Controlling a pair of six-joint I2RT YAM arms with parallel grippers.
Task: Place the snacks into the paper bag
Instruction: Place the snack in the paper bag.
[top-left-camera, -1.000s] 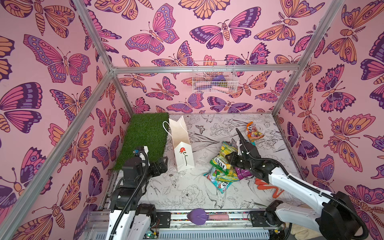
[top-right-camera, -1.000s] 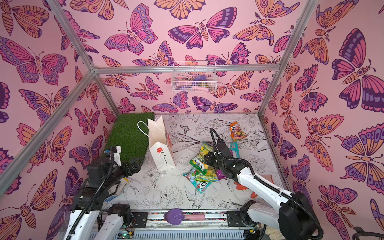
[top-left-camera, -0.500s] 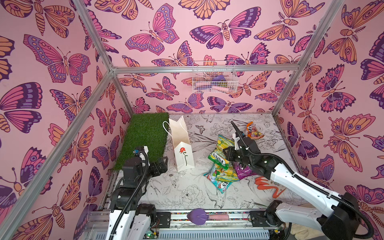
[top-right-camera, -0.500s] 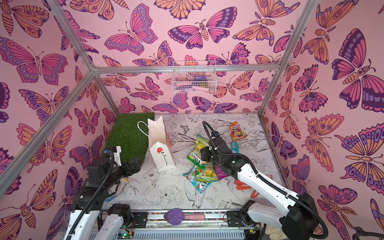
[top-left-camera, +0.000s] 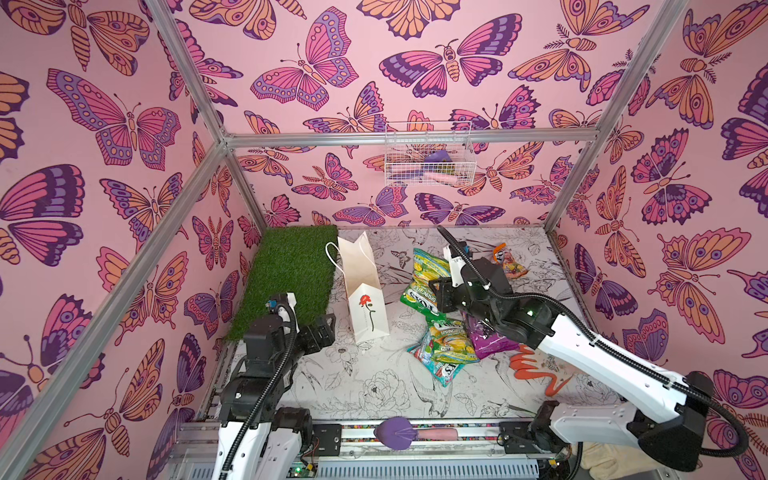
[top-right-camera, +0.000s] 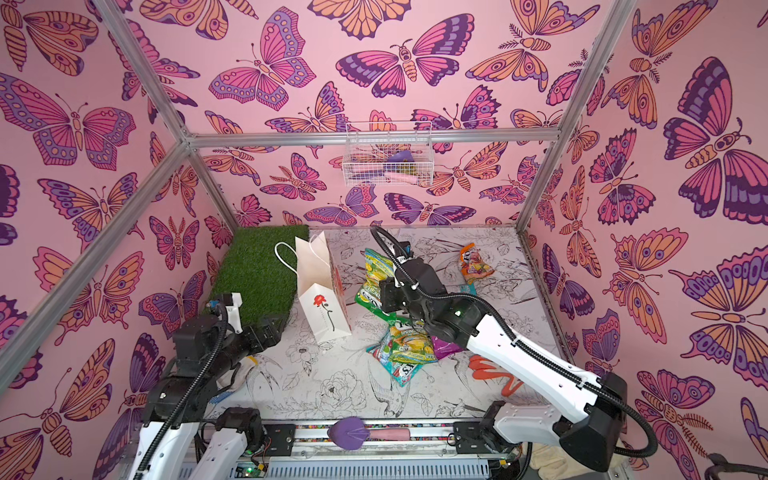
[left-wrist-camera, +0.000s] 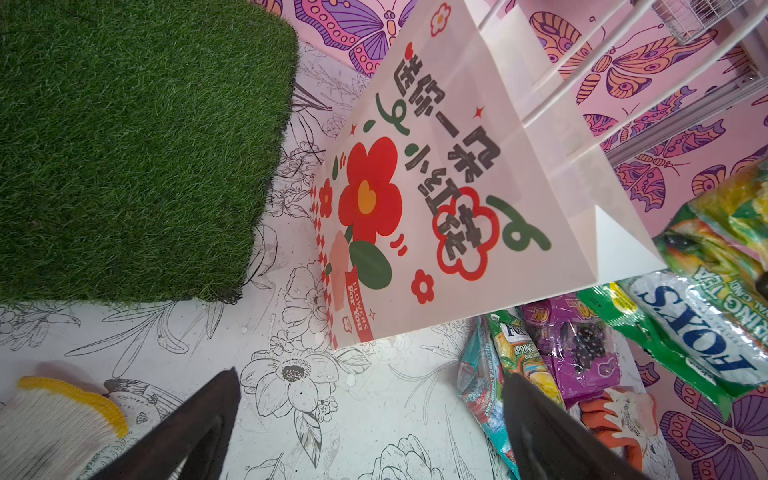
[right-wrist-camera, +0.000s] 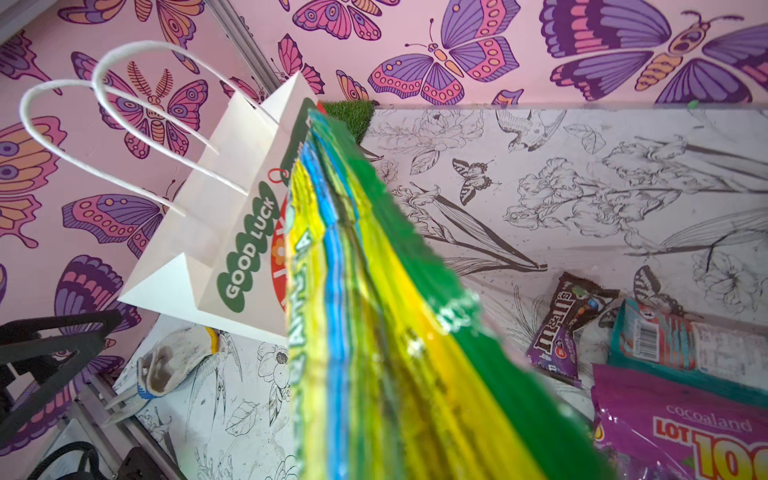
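Observation:
The white paper bag (top-left-camera: 362, 291) (top-right-camera: 322, 305) stands upright beside the turf, red flower on its front, cord handles up. My right gripper (top-left-camera: 439, 296) (top-right-camera: 390, 298) is shut on a green-yellow FOX'S packet (top-left-camera: 424, 279) (right-wrist-camera: 374, 332), held in the air just right of the bag and apart from it. The packet hides the jaws in the right wrist view. More snacks (top-left-camera: 451, 345) lie piled on the floor: green-yellow, teal and a purple packet (top-left-camera: 486, 343). An orange packet (top-left-camera: 509, 262) lies farther back. My left gripper (top-left-camera: 326, 328) (left-wrist-camera: 370, 374) hovers open and empty, front-left of the bag (left-wrist-camera: 436, 187).
A green turf mat (top-left-camera: 291, 274) covers the back left floor. A flat orange glove (top-left-camera: 536, 370) lies right of the pile. A white knitted glove (left-wrist-camera: 54, 419) sits near the left gripper. A brown M&M's wrapper (right-wrist-camera: 569, 328) lies on the floor. A wire basket (top-left-camera: 428, 158) hangs on the back wall.
My right gripper has lifted the green-yellow packet off the pile and carried it left, toward the bag. The left arm has not moved.

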